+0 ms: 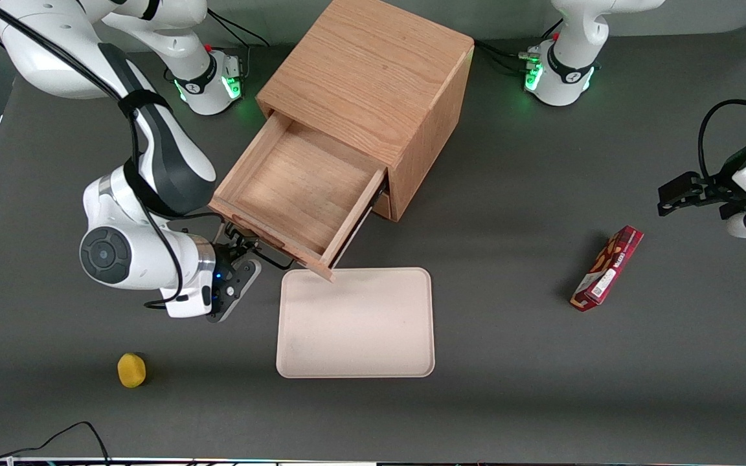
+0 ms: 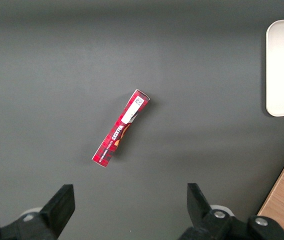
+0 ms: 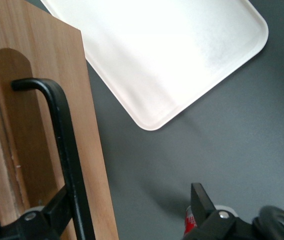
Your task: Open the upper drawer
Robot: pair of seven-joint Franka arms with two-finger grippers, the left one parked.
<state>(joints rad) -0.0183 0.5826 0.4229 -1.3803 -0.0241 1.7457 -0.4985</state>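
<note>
The oak cabinet (image 1: 373, 71) stands in the middle of the table. Its upper drawer (image 1: 295, 188) is pulled far out, and its bare wooden inside shows. My right gripper (image 1: 238, 249) is just in front of the drawer front, at the black bar handle (image 1: 276, 259). In the right wrist view the gripper (image 3: 129, 200) is open, its fingers wide apart. One finger (image 3: 57, 210) lies against the handle bar (image 3: 67, 150) and the drawer front (image 3: 42, 75); the other is out over the table. The lower drawer is hidden under the upper one.
A cream tray (image 1: 357, 323) lies just in front of the open drawer, nearer the front camera; the drawer's corner reaches over its edge. A yellow object (image 1: 131, 369) lies near the table's front edge. A red box (image 1: 607, 267) lies toward the parked arm's end.
</note>
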